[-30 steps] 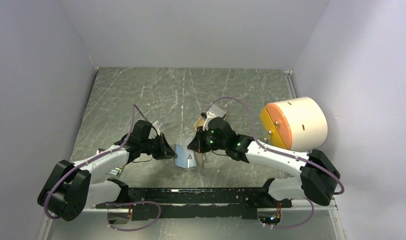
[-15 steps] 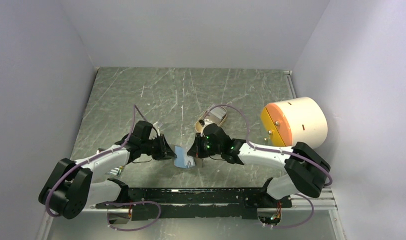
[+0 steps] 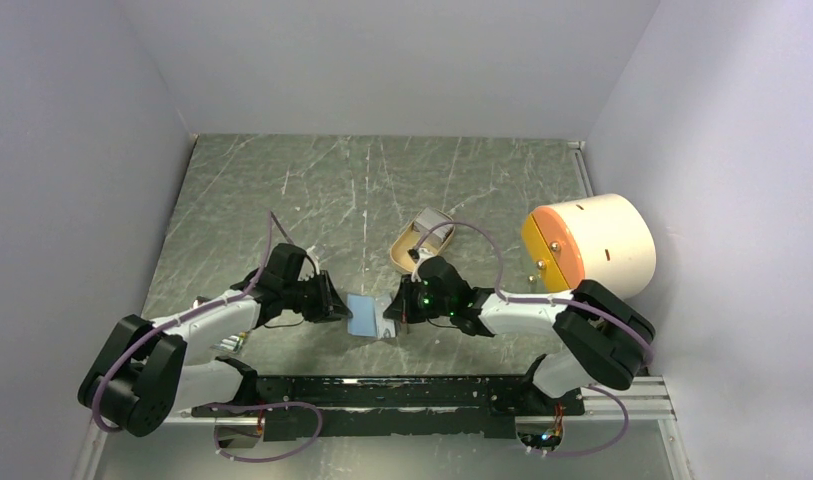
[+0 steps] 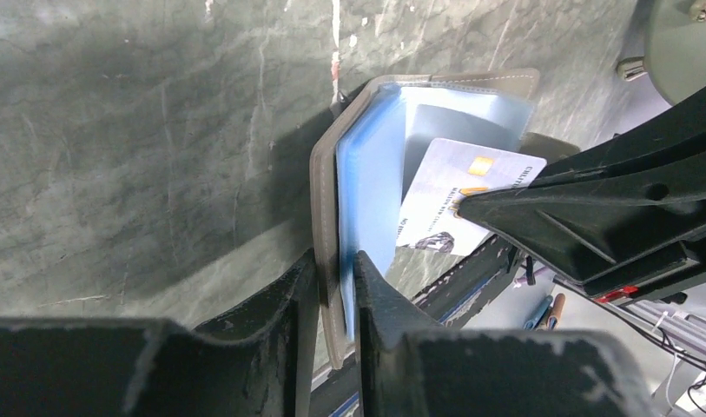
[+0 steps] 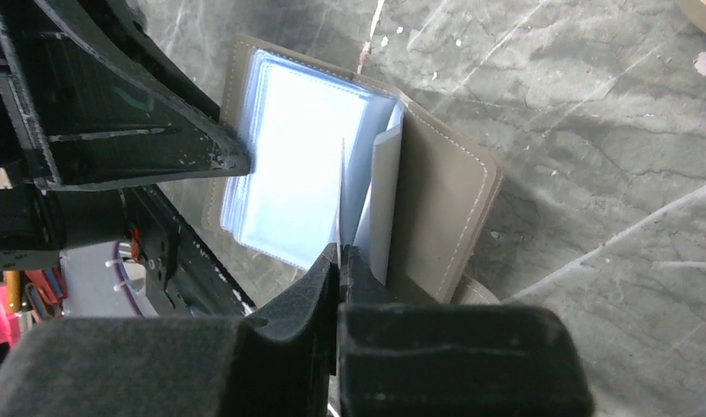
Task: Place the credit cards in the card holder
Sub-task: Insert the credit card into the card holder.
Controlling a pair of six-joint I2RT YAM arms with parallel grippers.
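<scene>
The card holder (image 3: pixel 364 315) is open, grey-olive outside with pale blue sleeves inside. My left gripper (image 3: pixel 332 300) grips its left edge; in the left wrist view the gripper (image 4: pixel 336 261) pinches the cover and a blue sleeve of the card holder (image 4: pixel 371 165). My right gripper (image 3: pixel 392 312) is shut on a white credit card (image 4: pixel 458 204) with a gold chip. In the right wrist view the gripper (image 5: pixel 340 252) holds the card (image 5: pixel 341 195) edge-on, its far end among the sleeves of the card holder (image 5: pixel 297 165). A pale sleeve (image 5: pixel 382 204) stands up in the holder.
A tan oval tray (image 3: pixel 422 240) lies behind the right gripper. A big cream cylinder with an orange face (image 3: pixel 587 245) stands at the right wall. The black base rail (image 3: pixel 402 395) runs along the near edge. Side walls close in left and right.
My right gripper has moved nearer with the card, up to the open holder. The tan tray behind it now shows fully. The left gripper has stayed nearly still with the holder.
</scene>
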